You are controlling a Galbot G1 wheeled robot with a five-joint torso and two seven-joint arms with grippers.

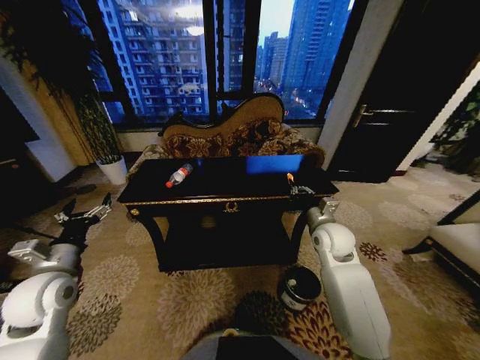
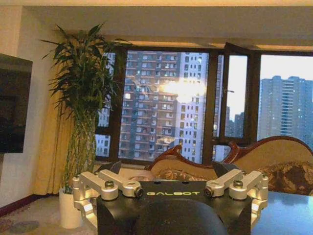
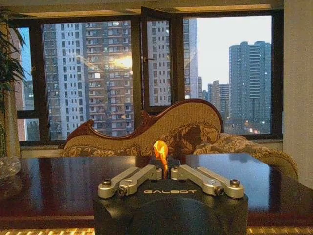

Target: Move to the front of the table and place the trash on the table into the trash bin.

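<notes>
While pinched, orange scrap (image 3: 161, 151) sits inside right end effector (image 3: 164, 172).

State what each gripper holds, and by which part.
Right gripper: shut on the orange scrap, pinched at its lower end. Left gripper: open, holding nothing.

The worktop (image 1: 225, 174) is mostly bare gloss: a clear bottle (image 1: 178, 175) lies left of centre, and the right near corner is taken by the right hand (image 1: 298, 187), pinched on an orange scrap (image 1: 289, 178). Between them the surface is open. A sofa (image 1: 240, 131) stands close behind the far edge. The left hand (image 1: 84, 214), fingers spread, hangs over open carpet left of the worktop. The trash bin (image 1: 299, 287) stands on the floor near the right front leg, beside the right arm.
</notes>
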